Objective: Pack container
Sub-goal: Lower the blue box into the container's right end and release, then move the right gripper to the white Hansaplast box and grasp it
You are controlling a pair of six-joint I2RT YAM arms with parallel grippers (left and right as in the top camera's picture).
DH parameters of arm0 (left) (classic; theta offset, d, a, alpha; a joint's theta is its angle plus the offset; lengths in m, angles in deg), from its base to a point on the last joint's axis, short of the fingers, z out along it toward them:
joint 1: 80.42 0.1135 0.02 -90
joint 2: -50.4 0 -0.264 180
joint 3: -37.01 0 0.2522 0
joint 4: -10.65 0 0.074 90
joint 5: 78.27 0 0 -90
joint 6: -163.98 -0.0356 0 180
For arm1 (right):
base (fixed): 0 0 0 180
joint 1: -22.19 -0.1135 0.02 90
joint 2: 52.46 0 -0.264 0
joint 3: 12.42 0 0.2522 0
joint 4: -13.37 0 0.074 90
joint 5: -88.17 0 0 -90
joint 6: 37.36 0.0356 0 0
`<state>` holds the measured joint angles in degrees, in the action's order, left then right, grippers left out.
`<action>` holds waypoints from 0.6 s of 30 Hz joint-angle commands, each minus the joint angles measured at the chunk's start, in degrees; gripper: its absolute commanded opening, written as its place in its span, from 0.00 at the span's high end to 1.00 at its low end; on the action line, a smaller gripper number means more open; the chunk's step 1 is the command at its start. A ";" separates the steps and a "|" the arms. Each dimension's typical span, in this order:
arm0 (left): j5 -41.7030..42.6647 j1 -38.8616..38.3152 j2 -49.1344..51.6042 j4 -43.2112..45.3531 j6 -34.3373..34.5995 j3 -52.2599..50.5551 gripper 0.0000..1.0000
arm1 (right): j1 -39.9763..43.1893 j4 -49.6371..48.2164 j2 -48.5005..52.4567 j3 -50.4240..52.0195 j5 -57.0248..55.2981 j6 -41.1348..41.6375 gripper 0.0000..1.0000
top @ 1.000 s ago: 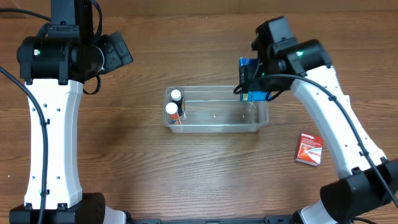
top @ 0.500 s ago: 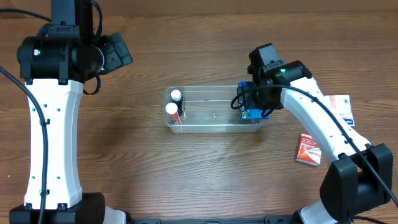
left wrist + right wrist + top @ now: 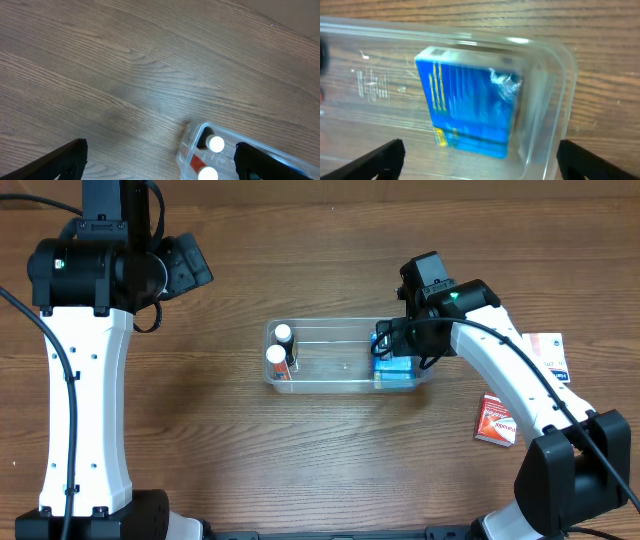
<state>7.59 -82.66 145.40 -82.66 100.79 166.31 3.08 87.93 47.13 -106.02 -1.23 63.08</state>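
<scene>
The clear plastic container (image 3: 345, 360) sits mid-table. Two white-capped bottles (image 3: 278, 352) stand in its left end; they also show in the left wrist view (image 3: 212, 155). A blue box (image 3: 393, 370) lies in its right end, and in the right wrist view (image 3: 470, 107) it rests on the container floor, free of the fingers. My right gripper (image 3: 400, 345) hovers open just above that end, fingertips wide apart (image 3: 480, 160). My left gripper (image 3: 160, 160) is open and empty, up and left of the container.
A red box (image 3: 497, 420) lies on the table right of the container. A white and blue box (image 3: 548, 352) lies further right, partly under the right arm. The table is brown wood.
My right gripper carried the blue box down into the container's right end and let go of it. The box now lies flat inside. The left arm has not moved.
</scene>
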 commanded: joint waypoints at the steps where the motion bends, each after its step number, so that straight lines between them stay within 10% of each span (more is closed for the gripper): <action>1: -0.70 0.07 0.22 0.02 -1.09 0.44 0.05 | 0.11 -0.55 0.31 0.35 -0.46 0.00 0.00; 8: -0.72 0.07 0.22 0.00 -1.11 0.44 0.05 | 5.09 -0.28 -5.25 -12.44 -13.27 1.77 0.00; 18: -0.72 0.07 0.22 0.00 -1.09 0.44 0.05 | 42.95 13.53 0.24 -18.80 0.46 -25.62 0.00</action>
<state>7.59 -82.66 145.40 -82.83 100.79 166.31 42.88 99.82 43.97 -124.75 -7.63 49.35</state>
